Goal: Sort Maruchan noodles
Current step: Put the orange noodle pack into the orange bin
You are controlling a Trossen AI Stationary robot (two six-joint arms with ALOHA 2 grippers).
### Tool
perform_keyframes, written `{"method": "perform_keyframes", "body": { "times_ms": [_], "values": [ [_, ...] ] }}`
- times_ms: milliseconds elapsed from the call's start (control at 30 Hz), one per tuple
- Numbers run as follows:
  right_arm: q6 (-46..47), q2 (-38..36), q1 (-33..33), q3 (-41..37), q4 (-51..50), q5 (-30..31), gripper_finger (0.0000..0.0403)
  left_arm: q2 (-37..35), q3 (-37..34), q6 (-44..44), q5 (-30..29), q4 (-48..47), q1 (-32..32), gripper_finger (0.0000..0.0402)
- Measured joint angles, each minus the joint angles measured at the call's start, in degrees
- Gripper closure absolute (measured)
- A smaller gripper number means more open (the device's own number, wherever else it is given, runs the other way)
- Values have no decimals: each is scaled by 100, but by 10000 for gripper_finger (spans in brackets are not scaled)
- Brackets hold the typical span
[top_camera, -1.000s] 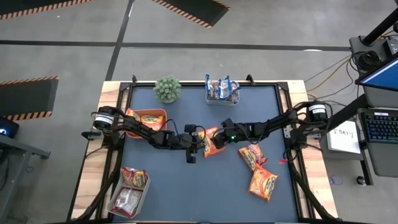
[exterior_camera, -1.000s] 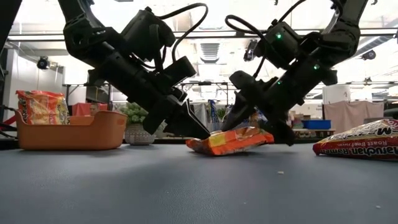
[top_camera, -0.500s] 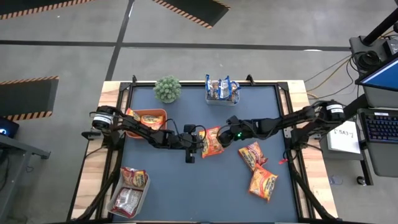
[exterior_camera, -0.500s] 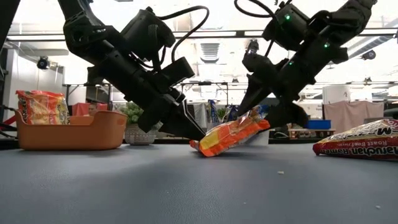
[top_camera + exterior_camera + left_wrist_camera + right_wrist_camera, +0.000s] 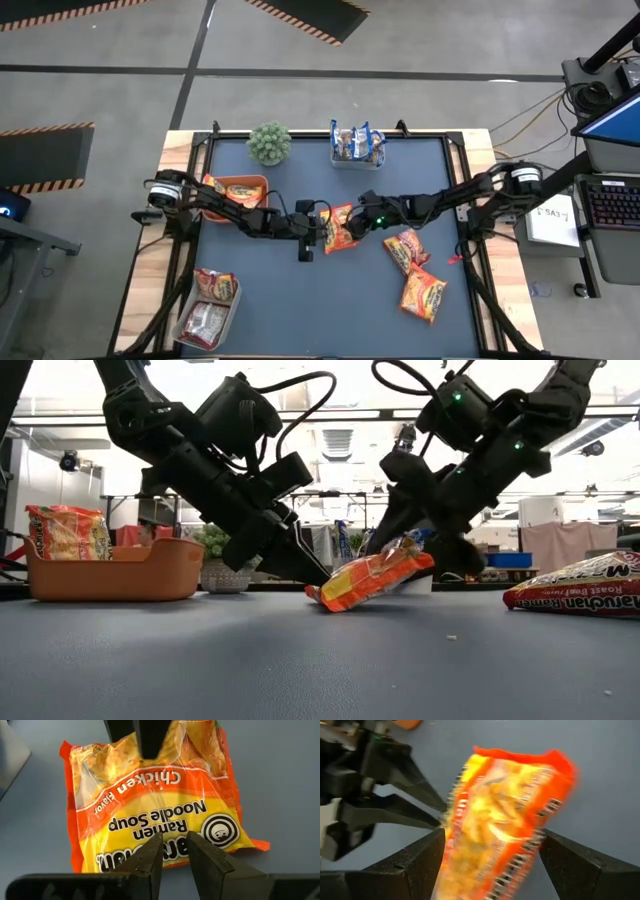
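Observation:
An orange-yellow Maruchan noodles packet [image 5: 340,228] lies tilted at the table's middle, between my two grippers. My left gripper [image 5: 172,852] comes from the table's left. Its fingers, almost shut with a narrow gap, rest on the packet's low side. My right gripper [image 5: 492,837] comes from the right, slanting down, and its fingers stand wide apart around the packet's raised side. Two more packets [image 5: 405,250] [image 5: 424,295] lie flat on the table to the right. My left gripper presses its fingertips [image 5: 316,576] slanting down from the table's left onto the packet's left side [image 5: 125,855], which rests on the table. Whether any film is caught in the narrow gap, I cannot tell. My right gripper holds the packet's right side [image 5: 412,557] between its wide-spread fingers [image 5: 420,865], coming slanting down from the table's right. That side is lifted off the table, so the packet slopes down toward my left gripper. The exact places of touch are blurred.
An orange tray [image 5: 248,200] at the left holds a packet [image 5: 65,532]. A clear tub [image 5: 357,143] with blue packets stands at the far middle. Another tub [image 5: 207,310] with red packets sits near left. A small plant [image 5: 269,143] stands at the far edge.
My right gripper has risen a little with the packet's right side. The packet has tipped from nearly flat to sloping, while its left side has stayed on the table under my left gripper.

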Motion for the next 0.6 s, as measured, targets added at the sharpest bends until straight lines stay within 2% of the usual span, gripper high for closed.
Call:
{"method": "perform_keyframes", "body": {
  "times_ms": [200,300,600],
  "values": [
    [2,510,0,-3,1036,-284,103,-2,-9,-2,4,-11,2,326],
    [41,633,0,-2,1229,-305,114,-2,-11,-2,4,-17,2,326],
    [55,649,-4,0,1253,-291,221,-84,-20,34,32,-49,2,326]
  ]
}}
